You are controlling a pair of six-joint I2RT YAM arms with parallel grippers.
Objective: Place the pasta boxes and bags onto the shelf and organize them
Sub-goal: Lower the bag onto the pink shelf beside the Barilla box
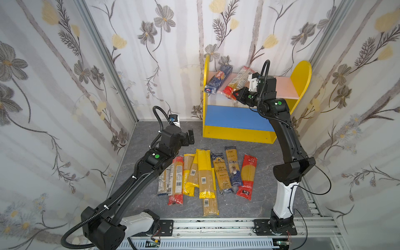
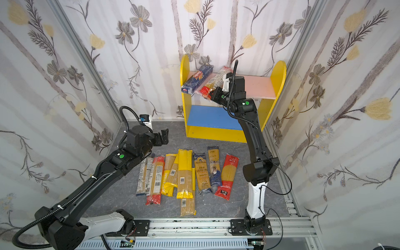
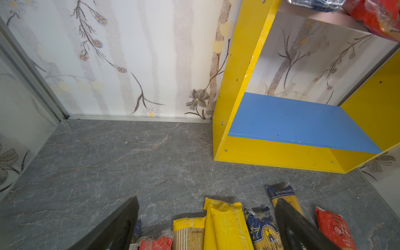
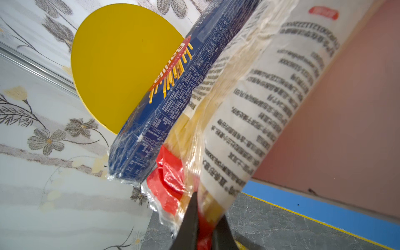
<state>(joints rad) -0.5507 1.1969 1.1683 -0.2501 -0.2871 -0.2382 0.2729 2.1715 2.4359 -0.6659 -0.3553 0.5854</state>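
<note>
Right gripper (image 1: pixel 235 94) is clamped tight on the crumpled red end of a red-ended packet (image 1: pixel 238 82), a clear sleeve of pale spaghetti with a white printed label. It lies slanted on the pink upper board (image 1: pixel 283 87) of the shelf (image 1: pixel 303 73), and its red end hangs off the board's front edge. Just beside it, toward the shelf's other round-topped panel, a dark blue packet (image 1: pixel 218 80) lies at the same slant and also overhangs the front. That makes two on the pink board.

On the grey floor in front of the shelf lies a row of loose packets (image 1: pixel 204 173). I make it nine: four yellow or tan, two dark blue, two with red and one clear with a blue end. The yellow bunch overlaps, so the count is shaky.

Left gripper (image 1: pixel 190 136) hangs above the floor in front of the shelf, jaws wide apart with nothing between them.

The right wrist covers part of the held packet in both top views. The left arm hides the top of the end packet in the row. One tan packet shows only its near end from under a yellow one.
</note>
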